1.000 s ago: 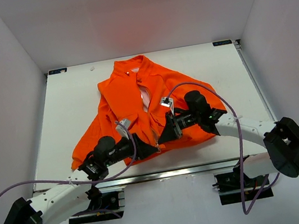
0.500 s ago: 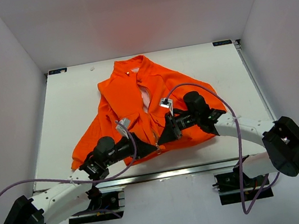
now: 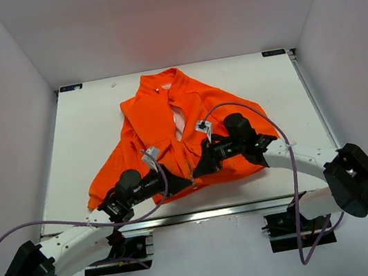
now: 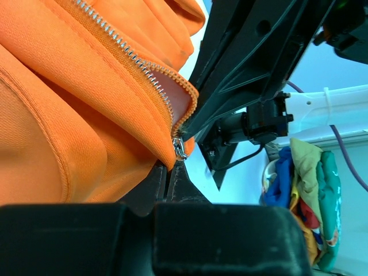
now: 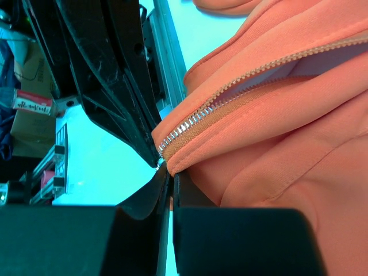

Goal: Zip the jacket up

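Noted flat white surface [image 3: 86, 139] inside a pale-walled enclosure. Found bright orange soft fabric jacket [image 3: 149, 119] lying rumpled on the middle of that surface. Collar pointed toward far edge, hem toward the arm bases. Front stood parted at chest height, with pale pink lining showing in the gap.

Saw both white arms reaching in from near edge and meeting at the bottom of the jacket's centre opening, black tool heads close together.

Logged left tool [image 4: 168, 172] clenched. Fingertips were pressed together on the bottom corner of one front edge, grasping the jacket's hem. Logged right tool [image 5: 171, 178] likewise clenched, pinching the hem corner of the facing front edge, with orange fabric folded over above it.

Traced silver metal zipper teeth [image 4: 129, 54] running along the orange tape up and away from the left tool's grip. Found a matching row of teeth ending just above the right tool's fingertips. Spotted small silver zipper slider [image 4: 179, 148] sitting at the very bottom of the teeth, just above the left tool's tips.
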Robot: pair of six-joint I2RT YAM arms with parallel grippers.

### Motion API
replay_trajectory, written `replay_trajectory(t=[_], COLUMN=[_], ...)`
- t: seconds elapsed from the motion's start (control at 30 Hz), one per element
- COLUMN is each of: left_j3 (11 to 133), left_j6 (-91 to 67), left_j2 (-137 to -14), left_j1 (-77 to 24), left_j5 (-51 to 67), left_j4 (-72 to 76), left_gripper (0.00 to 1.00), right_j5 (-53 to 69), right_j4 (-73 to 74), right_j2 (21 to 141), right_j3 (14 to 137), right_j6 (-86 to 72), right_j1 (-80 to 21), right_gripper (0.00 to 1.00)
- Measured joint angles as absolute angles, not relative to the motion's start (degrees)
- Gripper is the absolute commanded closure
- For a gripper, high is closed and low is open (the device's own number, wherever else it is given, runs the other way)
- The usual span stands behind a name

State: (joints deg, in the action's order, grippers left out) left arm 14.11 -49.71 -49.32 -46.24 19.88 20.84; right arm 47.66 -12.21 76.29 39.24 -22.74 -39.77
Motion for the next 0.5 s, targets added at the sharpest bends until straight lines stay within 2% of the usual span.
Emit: replay_trajectory(t=[0.33, 0.37, 0.43, 0.47, 0.5], left_j3=[15.0, 15.0, 15.0, 15.1, 15.2], left_j6=[-47.8, -47.8, -47.8, -47.9, -48.0], left_j2=[-53.5, -53.8, -54.4, -54.8, -55.2], left_j1=[-45.6, -45.6, -45.6, -45.6, -45.6], left_j5=[21.5, 21.8, 22.2, 22.5, 23.2], left_j4=[21.5, 21.6, 21.8, 22.0, 21.9], left_gripper=[1.0, 1.0, 1.0, 1.0, 1.0], right_j5=[43.3, 43.2, 43.0, 43.0, 42.5], right_j4=[-10.3, -9.9, -9.4, -9.3, -9.7], right_j2=[76.3, 76.3, 76.3, 76.3, 76.2], right_j3=[39.7, 39.7, 39.7, 39.7, 39.7], right_j6=[-25.6, -25.6, -25.8, -26.0, -26.0], right_j1=[-40.2, -40.2, -40.2, -40.2, -40.2], right_gripper=[1.0, 0.95, 0.79, 0.67, 0.62])
